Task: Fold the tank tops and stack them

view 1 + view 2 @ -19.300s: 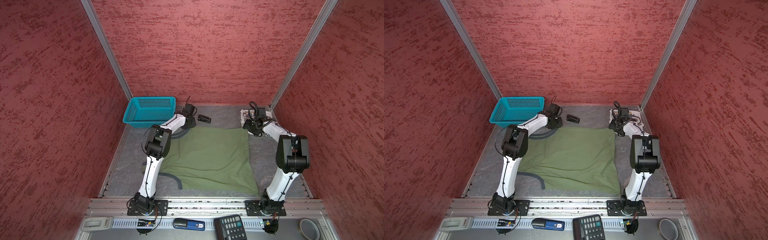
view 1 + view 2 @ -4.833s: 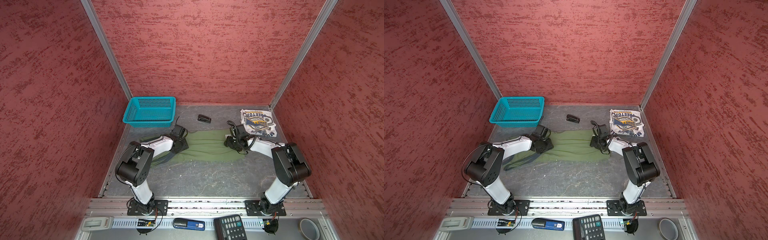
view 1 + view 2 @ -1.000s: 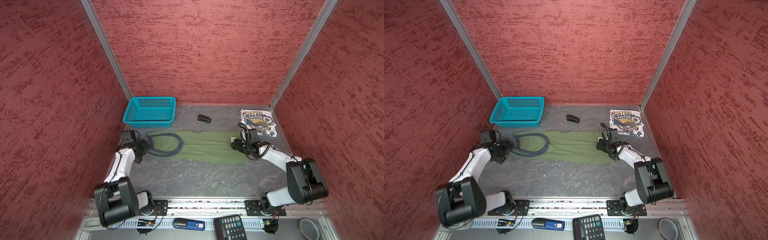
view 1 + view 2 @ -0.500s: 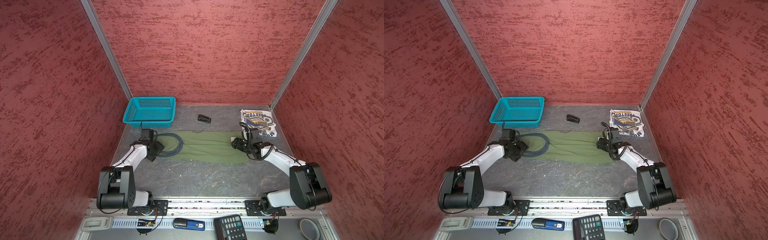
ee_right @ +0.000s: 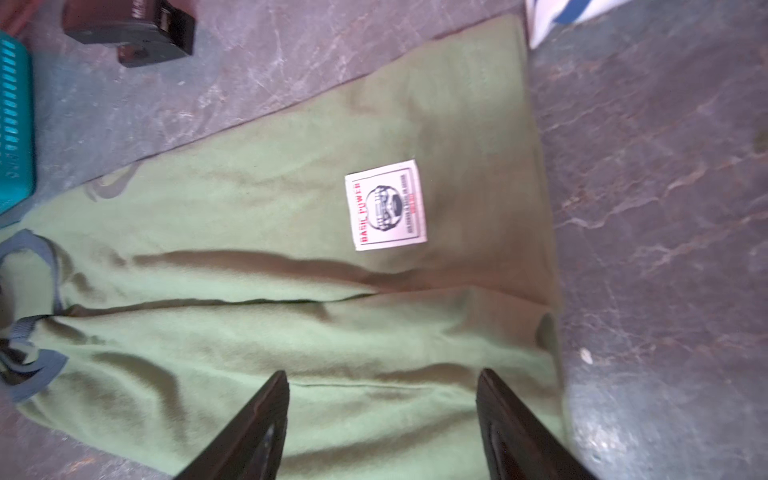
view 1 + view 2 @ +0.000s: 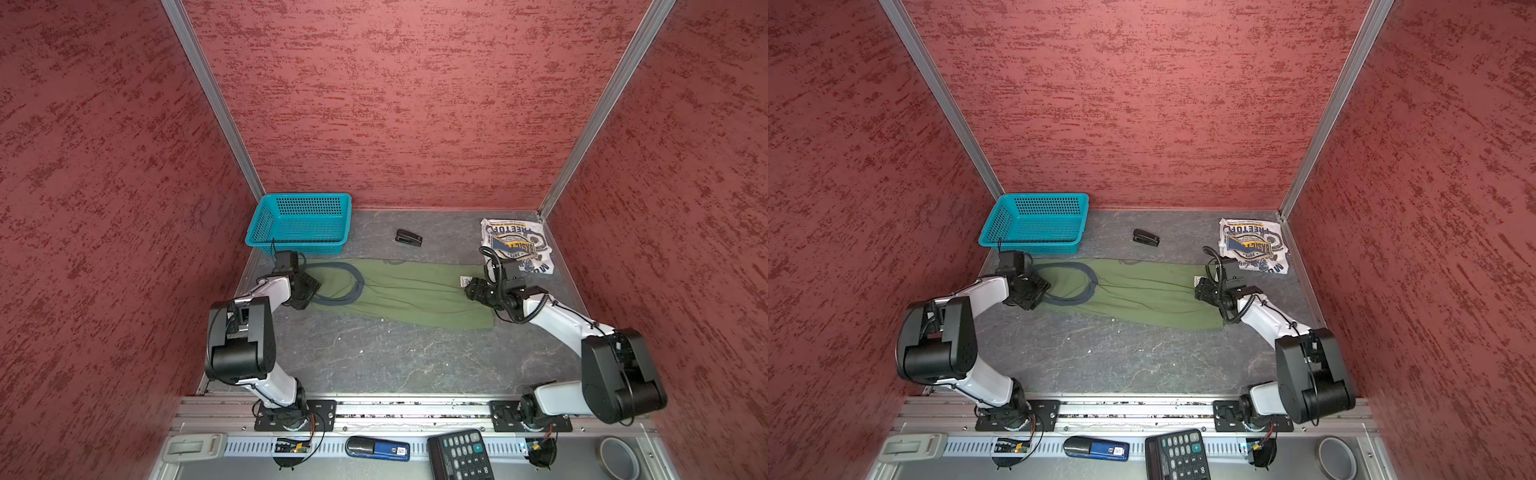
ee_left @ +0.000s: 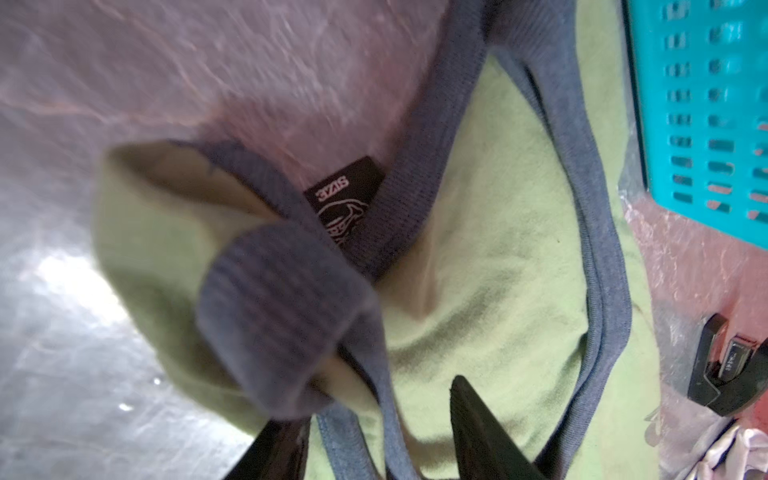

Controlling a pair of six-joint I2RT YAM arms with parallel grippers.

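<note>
Two cloth tank tops: the olive green tank top [image 6: 407, 291], trimmed in ribbed grey-blue, lies as a long strip across the marbled grey tabletop [image 6: 395, 357]. The white tank top [image 6: 515, 245] sits folded in the far right corner. The left fingers [image 7: 478, 432] straddle a bunched strap; I cannot tell if they grip it. The right fingers [image 5: 257, 428] are spread over the hem, released. One teal plastic mesh basket [image 6: 299, 220] stands far left.

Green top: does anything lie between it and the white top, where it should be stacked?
Nothing visible does. The green top ends close beside the white top, with no thing between them. The stapler lies apart from both. The open right gripper hovers over that end.
</note>
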